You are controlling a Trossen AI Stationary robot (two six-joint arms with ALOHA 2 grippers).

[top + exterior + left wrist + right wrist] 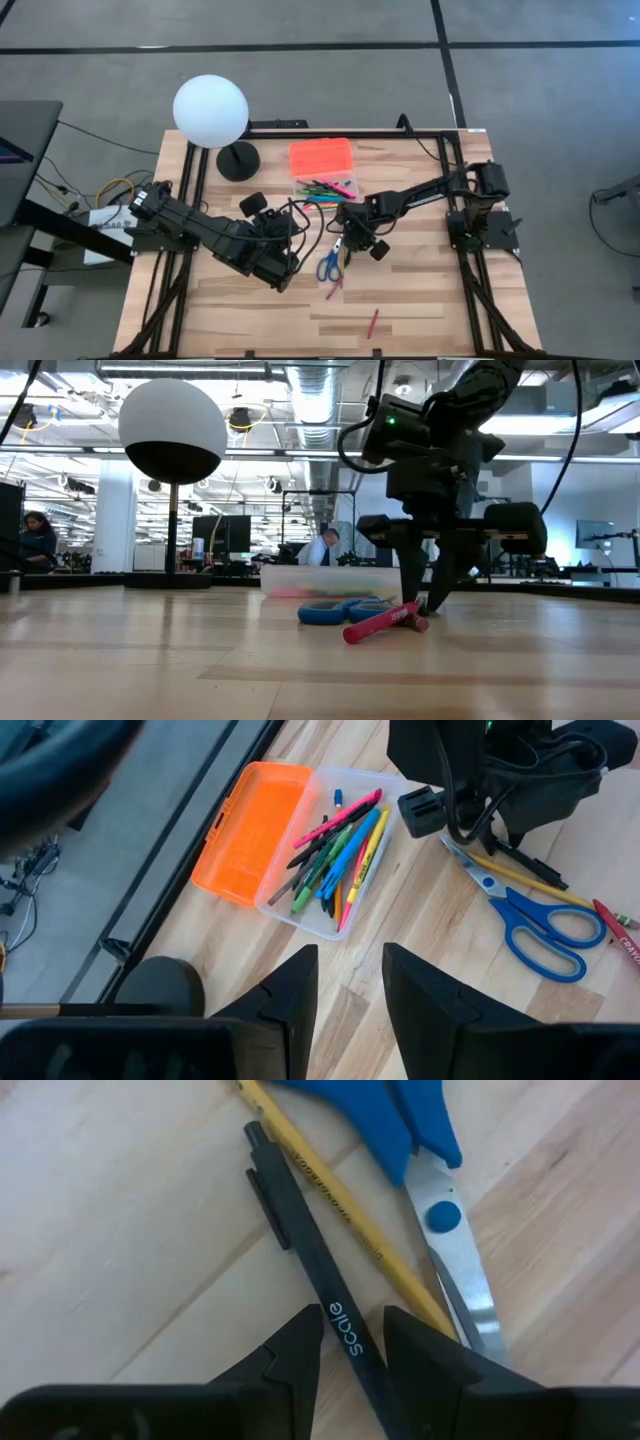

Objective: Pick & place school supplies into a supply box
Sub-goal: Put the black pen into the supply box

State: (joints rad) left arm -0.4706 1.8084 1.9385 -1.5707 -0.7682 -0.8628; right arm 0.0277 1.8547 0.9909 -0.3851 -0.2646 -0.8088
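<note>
A: Edges and free room?

B: I see the supply box (pixel 325 185) at the far middle of the desk (pixel 420 310), its orange lid (pixel 321 156) folded open on the far side. The white globe lamp (pixel 210 111) stands at the far left corner, well apart from my working spot. The near half of the desk is mostly bare wood; only a red pencil (pixel 373 322) lies there, and a red crayon (pixel 383 622) sits just near of the scissors (pixel 329 264).

A: Right arm?

B: Right gripper (pixel 352 1342) is down at the desk just near of the box. The black pen (pixel 300 1230) runs between its fingers (pixel 296 1342), which stand part open on either side of the barrel; I cannot tell whether they press it. A yellow pencil (pixel 340 1210) lies touching the pen, with the scissors' blade just beside that.

A: Left arm?

B: Left gripper (pixel 350 985) hovers left of the scissors, fingers (pixel 290 990) part open, gripping nothing.

A: Box contents?

B: Pens and markers (pixel 340 855) in pink, green, blue and yellow, lying lengthwise.

A: Room?

B: Open office behind; a seated person (pixel 322 547) shows beyond the desk.
</note>
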